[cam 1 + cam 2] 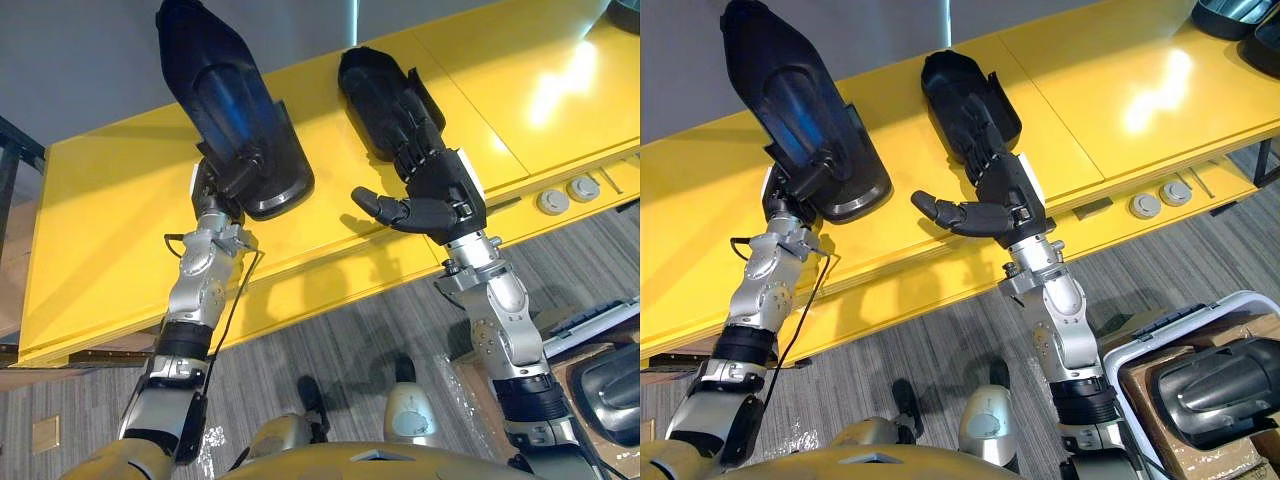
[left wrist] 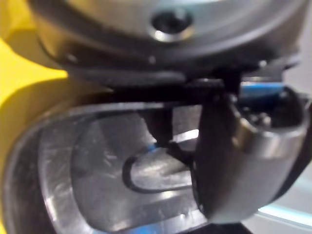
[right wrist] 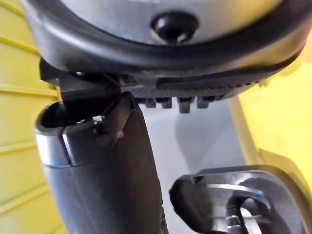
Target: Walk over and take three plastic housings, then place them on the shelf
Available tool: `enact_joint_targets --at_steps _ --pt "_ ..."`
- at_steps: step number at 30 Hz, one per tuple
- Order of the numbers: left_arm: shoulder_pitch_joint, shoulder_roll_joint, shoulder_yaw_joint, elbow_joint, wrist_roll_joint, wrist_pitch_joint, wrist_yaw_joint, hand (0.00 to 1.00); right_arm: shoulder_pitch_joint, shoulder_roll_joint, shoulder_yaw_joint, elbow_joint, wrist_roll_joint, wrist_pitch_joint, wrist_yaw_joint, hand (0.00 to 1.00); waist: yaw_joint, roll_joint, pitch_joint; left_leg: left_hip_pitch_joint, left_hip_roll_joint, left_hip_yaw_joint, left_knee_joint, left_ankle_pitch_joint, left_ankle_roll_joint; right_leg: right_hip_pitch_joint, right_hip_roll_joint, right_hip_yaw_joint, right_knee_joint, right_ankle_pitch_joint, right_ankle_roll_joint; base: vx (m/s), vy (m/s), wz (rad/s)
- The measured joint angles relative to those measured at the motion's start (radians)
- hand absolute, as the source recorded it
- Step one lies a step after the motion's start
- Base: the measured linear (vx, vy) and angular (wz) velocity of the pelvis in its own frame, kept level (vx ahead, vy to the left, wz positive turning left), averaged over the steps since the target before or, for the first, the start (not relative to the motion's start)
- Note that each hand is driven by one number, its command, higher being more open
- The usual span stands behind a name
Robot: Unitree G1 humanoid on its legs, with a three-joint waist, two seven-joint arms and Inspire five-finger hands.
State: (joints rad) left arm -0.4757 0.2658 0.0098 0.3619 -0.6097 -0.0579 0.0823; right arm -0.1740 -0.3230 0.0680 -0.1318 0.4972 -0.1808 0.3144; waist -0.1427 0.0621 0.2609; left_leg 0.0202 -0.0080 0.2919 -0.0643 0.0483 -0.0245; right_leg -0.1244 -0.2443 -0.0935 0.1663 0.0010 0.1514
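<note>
Housing point(image 1: 230, 105) gripped by left hand point(image 1: 217, 185), second housing point(image 1: 370, 80) under right hand point(image 1: 445, 185)

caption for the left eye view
Left hand grips the left housing, right hand lies open on the right housing, over a yellow shelf.

Workshop-like space: long yellow shelf point(image 1: 1090, 80), grey carpet floor point(image 1: 940, 330), white crate point(image 1: 1118, 352) with a moulded plastic housing point(image 1: 1215, 390)

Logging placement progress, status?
Left robot hand shut on first housing, tilted above yellow shelf. Right robot hand open, fingers resting on second housing lying there. No obstruction seen.
</note>
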Motion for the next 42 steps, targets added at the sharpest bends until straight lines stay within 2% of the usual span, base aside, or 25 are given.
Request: enact_joint_targets --at_steps 2,4,8,9,16,21,32,37,42 --pt "-0.015 0.008 -0.003 0.007 -0.005 0.003 0.000 0.00 -0.006 0.002 0.003 -0.001 0.001 0.000 0.012 1.00 -0.001 -0.002 0.002 -0.014 0.002 0.001 0.013 -0.004 -0.005 -0.017 -0.001 0.005 0.013 -0.003 -0.004 -0.01 -0.003 -0.02" --pt "-0.067 0.026 -0.003 0.024 -0.009 0.010 0.008 0.00 -0.052 0.001 0.014 -0.001 0.003 0.001 0.013 1.00 0.000 -0.001 0.042 -0.026 0.002 0.004 0.028 -0.004 -0.005 -0.033 -0.002 0.014 0.034 -0.005 -0.007 -0.05 -0.014 -0.03" --pt "-0.118 0.028 -0.003 0.033 -0.012 0.011 0.039 0.00 -0.114 -0.003 0.050 -0.001 0.043 0.000 0.032 1.00 0.000 0.002 0.069 -0.050 0.004 0.001 0.032 0.004 -0.003 -0.065 -0.002 0.017 0.056 -0.006 -0.009 -0.05 -0.012 0.02" --pt "-0.118 0.028 -0.003 0.037 -0.013 0.012 0.046 1.00 -0.119 -0.004 0.057 -0.001 0.048 0.000 0.040 1.00 -0.001 0.002 0.069 -0.049 0.005 0.001 0.033 0.004 -0.003 -0.064 -0.002 0.017 0.058 -0.007 -0.009 0.00 0.000 0.00" --pt "-0.147 0.041 -0.006 0.070 -0.002 0.030 0.059 1.00 -0.122 -0.004 0.065 -0.004 0.066 0.000 0.055 1.00 0.000 0.000 0.075 -0.064 0.010 -0.009 0.049 0.004 -0.003 -0.066 0.000 0.008 0.058 -0.006 -0.009 0.00 -0.008 0.03" --pt "-0.174 0.061 -0.004 0.061 0.018 0.045 0.048 1.00 -0.149 -0.003 0.095 -0.030 0.066 0.000 0.042 1.00 0.001 0.000 0.114 -0.069 0.021 -0.018 0.061 0.004 -0.005 -0.060 0.002 -0.001 0.059 -0.006 -0.009 -0.01 -0.010 0.03" --pt "-0.190 0.067 -0.007 0.078 0.090 0.114 0.041 1.00 -0.146 0.010 0.101 -0.030 0.066 -0.003 0.023 1.00 0.000 -0.003 0.115 -0.040 0.025 -0.026 0.061 0.004 -0.007 -0.016 0.005 -0.014 0.039 -0.003 -0.009 0.01 -0.005 0.01" --pt "-0.199 0.079 -0.005 0.098 0.112 0.124 0.116 1.00 -0.126 0.021 0.101 -0.030 0.066 -0.007 0.022 1.00 0.001 -0.004 0.114 -0.024 0.037 -0.020 0.055 0.003 -0.009 0.007 0.020 -0.014 0.009 0.009 -0.013 0.01 -0.007 -0.05" --pt "-0.194 0.094 0.008 0.125 0.137 0.082 0.174 1.00 -0.091 0.032 0.102 -0.030 0.066 -0.008 0.018 1.00 0.001 -0.005 0.112 -0.007 0.043 -0.014 0.036 0.008 -0.015 0.028 0.033 -0.016 -0.023 0.022 -0.013 0.01 -0.005 -0.03"
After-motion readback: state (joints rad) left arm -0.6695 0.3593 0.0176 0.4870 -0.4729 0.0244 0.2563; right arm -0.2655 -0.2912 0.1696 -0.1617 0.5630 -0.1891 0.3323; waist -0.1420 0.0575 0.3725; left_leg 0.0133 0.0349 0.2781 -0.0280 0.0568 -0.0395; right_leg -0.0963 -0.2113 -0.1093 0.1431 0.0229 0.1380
